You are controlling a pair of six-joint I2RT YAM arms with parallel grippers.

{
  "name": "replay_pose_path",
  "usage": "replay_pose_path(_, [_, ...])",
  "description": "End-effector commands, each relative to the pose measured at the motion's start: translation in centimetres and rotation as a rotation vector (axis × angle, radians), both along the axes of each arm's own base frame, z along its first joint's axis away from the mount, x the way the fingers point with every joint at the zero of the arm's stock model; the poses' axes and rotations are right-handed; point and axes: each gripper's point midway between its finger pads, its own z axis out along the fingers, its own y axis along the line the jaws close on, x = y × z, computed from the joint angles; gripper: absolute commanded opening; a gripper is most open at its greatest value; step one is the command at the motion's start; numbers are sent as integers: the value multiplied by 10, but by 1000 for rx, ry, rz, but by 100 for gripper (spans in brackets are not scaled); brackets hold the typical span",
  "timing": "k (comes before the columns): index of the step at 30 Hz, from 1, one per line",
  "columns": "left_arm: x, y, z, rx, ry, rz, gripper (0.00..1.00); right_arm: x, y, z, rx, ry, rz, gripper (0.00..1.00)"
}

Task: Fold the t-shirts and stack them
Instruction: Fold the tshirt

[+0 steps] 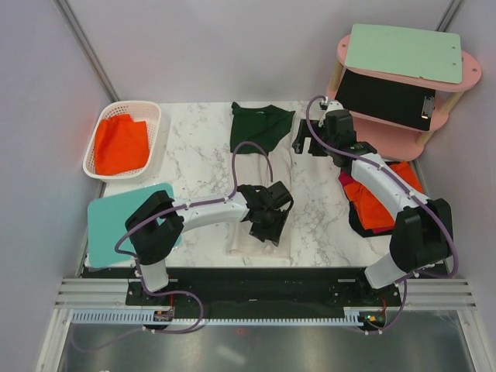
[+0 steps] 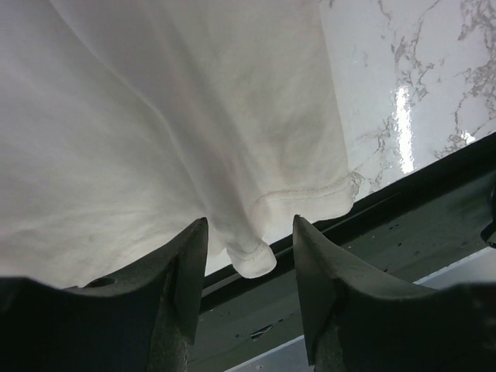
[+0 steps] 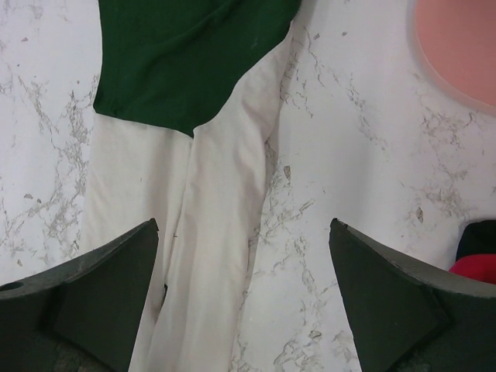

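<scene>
Hovering left pincer (image 2: 249,229) parted, perhaps touching cream shirt (image 2: 155,116); right pincer (image 3: 243,232) outstretched, agape.

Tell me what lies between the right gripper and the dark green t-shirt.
Right wrist view: the cream-white t-shirt and bare marble table lie between the right gripper and the dark green t-shirt.
</scene>
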Motion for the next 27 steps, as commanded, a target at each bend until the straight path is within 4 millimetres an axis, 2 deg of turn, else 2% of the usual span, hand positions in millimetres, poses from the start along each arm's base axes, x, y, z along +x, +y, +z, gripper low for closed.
replay_pose_path(1, [1, 3, 1, 36, -5, 39, 52, -2, -5, 21, 41, -49, -7, 98])
replay_pose_path(2, [-1, 5, -2, 46, 1, 39, 49, -2, -7, 20, 42, -45, -10, 98])
replay_pose_path(3, [-2, 7, -3, 55, 4, 38, 36, -1, -8, 19, 43, -45, -13, 98])
replay_pose_path(5, [-2, 8, -3, 55, 3, 40, 22, -2, -10, 16, 45, -38, -13, 98])
replay_pose_path(6, [-2, 7, -2, 50, 0, 40, 10, -2, -11, 16, 47, -37, -15, 98])
replay_pose_path(7, [-1, 7, 0, 48, -3, 39, 3, -2, -13, 15, 48, -34, -19, 98])
replay_pose_path(14, [8, 13, 24, 31, -82, 70, 2, -7, -11, 7, 55, -11, 5, 98])
replay_pose_path(19, [3, 23, 41, 8, -90, 101, 2, -16, -3, -2, 82, 25, 44, 98])
replay_pose_path(22, [-2, 31, 35, 22, -75, 119, 2, -25, 2, -14, 105, 65, 76, 98])
replay_pose_path(27, [-16, 46, 9, 90, -13, 127, 2, -50, 6, -44, 125, 159, 111, 98])
